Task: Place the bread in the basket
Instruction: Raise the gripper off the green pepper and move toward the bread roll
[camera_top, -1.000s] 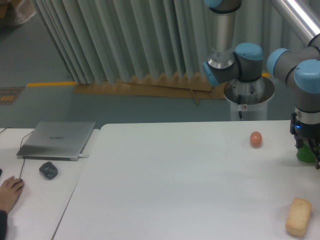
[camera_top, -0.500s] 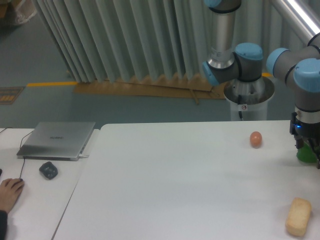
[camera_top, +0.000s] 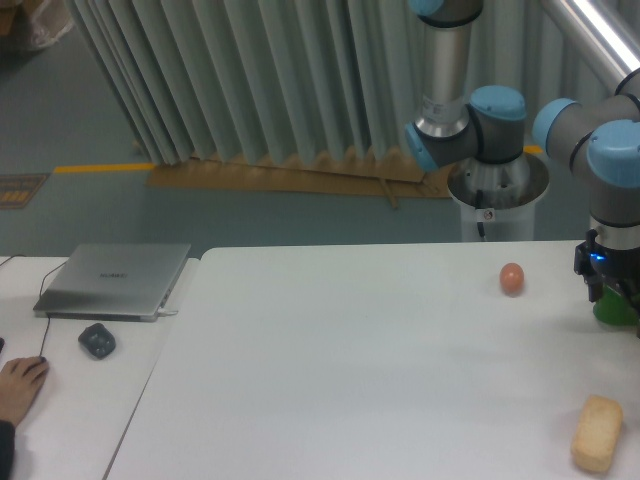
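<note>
The bread (camera_top: 597, 433), a pale tan oblong bun, lies on the white table (camera_top: 350, 370) near the front right corner. My gripper (camera_top: 614, 296) hangs at the right edge of the view, well behind the bread and apart from it. It stands right over a green object (camera_top: 610, 311), which its dark fingers partly hide. The frame edge cuts the fingers off, so their spacing does not show. The basket is out of view.
A small orange-brown egg-like ball (camera_top: 512, 278) sits on the table left of the gripper. A closed laptop (camera_top: 115, 279), a dark mouse (camera_top: 97, 341) and a person's hand (camera_top: 18, 385) are on the adjoining table at the left.
The gripper has turned slightly beside the green object. The bread and the ball have not moved.
</note>
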